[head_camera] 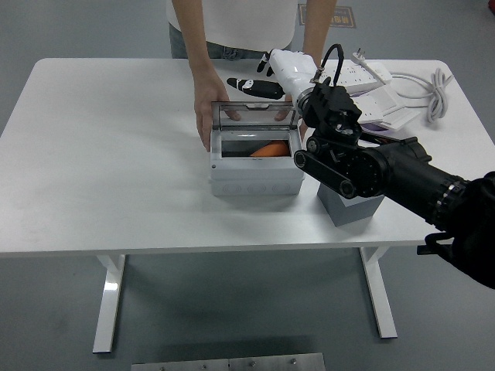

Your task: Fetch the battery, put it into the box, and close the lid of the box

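Bright even overhead light, soft faint shadows under the table (116, 154), sharp focus, no glare

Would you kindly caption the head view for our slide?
Robot's right hand reaches above the box's upright clear lid, orange battery inside, while a person steadies the box.

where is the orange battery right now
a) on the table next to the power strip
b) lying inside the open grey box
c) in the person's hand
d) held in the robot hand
b) the orange battery shows inside the grey box, under the raised clear lid; the right robot hand is above the lid's top edge and holds no battery.
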`<move>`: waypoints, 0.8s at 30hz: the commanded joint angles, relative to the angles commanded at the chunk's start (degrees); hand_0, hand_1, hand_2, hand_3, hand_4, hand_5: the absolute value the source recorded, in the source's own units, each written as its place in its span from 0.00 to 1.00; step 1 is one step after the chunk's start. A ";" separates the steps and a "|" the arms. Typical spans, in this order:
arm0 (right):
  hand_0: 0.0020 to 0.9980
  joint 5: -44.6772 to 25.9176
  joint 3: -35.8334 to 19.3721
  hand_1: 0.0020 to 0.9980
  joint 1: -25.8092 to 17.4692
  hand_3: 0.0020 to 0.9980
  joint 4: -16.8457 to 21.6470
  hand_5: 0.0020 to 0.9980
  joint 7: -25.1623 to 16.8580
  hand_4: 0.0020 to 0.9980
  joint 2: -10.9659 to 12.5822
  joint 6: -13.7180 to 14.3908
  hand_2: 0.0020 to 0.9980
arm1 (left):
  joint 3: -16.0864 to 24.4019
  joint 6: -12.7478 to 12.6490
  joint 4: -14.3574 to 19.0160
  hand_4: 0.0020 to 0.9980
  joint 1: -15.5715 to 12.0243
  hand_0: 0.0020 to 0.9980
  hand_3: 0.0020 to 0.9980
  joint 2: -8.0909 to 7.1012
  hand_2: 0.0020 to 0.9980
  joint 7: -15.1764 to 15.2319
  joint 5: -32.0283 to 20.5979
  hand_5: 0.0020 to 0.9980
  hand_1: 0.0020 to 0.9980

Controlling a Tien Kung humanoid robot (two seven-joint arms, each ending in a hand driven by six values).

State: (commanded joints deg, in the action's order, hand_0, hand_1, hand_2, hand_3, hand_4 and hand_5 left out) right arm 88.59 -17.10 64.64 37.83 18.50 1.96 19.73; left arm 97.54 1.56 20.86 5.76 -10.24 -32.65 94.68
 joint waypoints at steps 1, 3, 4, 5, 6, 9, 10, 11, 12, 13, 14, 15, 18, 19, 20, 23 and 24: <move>0.48 0.18 0.02 0.37 0.03 0.57 0.07 0.97 0.25 1.00 0.00 0.03 0.44 | 0.01 0.01 0.01 0.18 0.00 0.51 0.53 -0.02 0.58 -0.03 0.02 0.00 0.72; 0.07 0.40 0.07 0.17 0.07 0.28 0.16 0.56 0.64 0.75 0.00 0.11 0.23 | 0.01 0.01 0.02 0.17 -0.01 0.51 0.53 -0.04 0.58 -0.05 0.03 0.00 0.72; 0.07 0.52 0.10 0.17 0.08 0.28 0.20 0.56 0.81 0.75 0.00 0.13 0.23 | 0.00 0.01 0.02 0.17 -0.02 0.51 0.53 -0.05 0.58 -0.05 0.01 0.00 0.72; 0.07 0.56 0.12 0.17 0.08 0.28 0.23 0.56 0.91 0.75 0.00 0.16 0.23 | -0.02 0.01 0.02 0.17 -0.03 0.51 0.53 -0.05 0.58 -0.05 -0.02 0.00 0.72; 0.07 0.64 0.12 0.17 0.07 0.28 0.27 0.56 1.02 0.75 -0.01 0.18 0.23 | -0.04 0.01 0.01 0.17 -0.03 0.51 0.53 -0.06 0.58 -0.04 -0.03 0.00 0.72; 0.03 0.69 0.19 0.14 0.05 0.26 0.38 0.48 1.29 0.63 -0.06 0.20 0.21 | -0.06 0.01 -0.01 0.17 -0.02 0.51 0.53 -0.06 0.58 0.00 -0.05 0.00 0.72; 0.03 0.69 0.21 0.14 0.03 0.26 0.42 0.48 1.34 0.63 -0.08 0.19 0.21 | -0.06 0.02 -0.02 0.17 -0.01 0.51 0.53 -0.07 0.58 0.00 -0.03 0.00 0.72; 0.03 0.66 0.23 0.14 0.00 0.26 0.45 0.48 1.36 0.63 -0.09 0.16 0.21 | -0.06 0.04 -0.02 0.17 0.00 0.51 0.53 -0.07 0.58 0.01 -0.04 0.00 0.72; 0.03 0.55 0.26 0.14 -0.05 0.26 0.46 0.48 1.36 0.63 -0.10 0.12 0.21 | -0.06 0.05 -0.03 0.17 0.01 0.51 0.53 -0.07 0.58 0.01 -0.04 0.00 0.72; 0.03 0.43 0.33 0.14 -0.12 0.26 0.47 0.48 1.35 0.63 -0.12 0.10 0.21 | -0.04 0.06 -0.03 0.17 0.02 0.51 0.53 -0.08 0.58 0.01 0.00 0.00 0.72; 0.03 0.33 0.42 0.14 -0.20 0.26 0.47 0.48 1.32 0.63 -0.14 0.07 0.21 | -0.03 0.07 -0.02 0.17 0.03 0.51 0.53 -0.08 0.58 0.00 0.02 0.00 0.72; 0.03 0.25 0.51 0.14 -0.27 0.25 0.47 0.47 1.31 0.63 -0.16 0.03 0.20 | -0.01 0.08 -0.02 0.17 0.04 0.51 0.53 -0.08 0.58 -0.01 0.05 0.00 0.72; 0.03 0.12 0.81 0.14 -0.46 0.25 0.42 0.47 1.31 0.63 -0.23 -0.20 0.20 | 0.04 0.10 -0.01 0.17 0.07 0.51 0.53 -0.09 0.58 -0.02 0.12 0.00 0.72; 0.03 0.17 0.85 0.14 -0.49 0.25 0.42 0.47 1.34 0.63 -0.24 -0.25 0.20 | 0.06 0.11 -0.01 0.17 0.07 0.51 0.53 -0.08 0.58 -0.02 0.15 0.00 0.72; 0.03 0.21 0.86 0.14 -0.49 0.25 0.42 0.47 1.37 0.63 -0.24 -0.29 0.20 | 0.07 0.12 0.00 0.17 0.08 0.51 0.53 -0.08 0.58 -0.02 0.18 0.00 0.72; 0.03 0.22 0.75 0.14 -0.36 0.25 0.34 0.47 1.38 0.63 -0.18 -0.32 0.20 | 0.08 0.15 -0.01 0.16 0.06 0.51 0.53 -0.07 0.58 -0.02 0.23 0.00 0.72; 0.03 0.11 0.69 0.14 -0.28 0.25 0.28 0.47 1.30 0.63 -0.14 -0.33 0.20 | 0.10 0.16 0.00 0.16 0.05 0.51 0.53 -0.08 0.58 -0.04 0.27 0.00 0.72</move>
State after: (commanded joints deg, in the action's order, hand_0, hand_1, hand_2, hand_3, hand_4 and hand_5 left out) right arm 88.70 -16.40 64.36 38.11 19.79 1.82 19.39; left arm 97.64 1.72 20.86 5.81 -10.33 -32.69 94.94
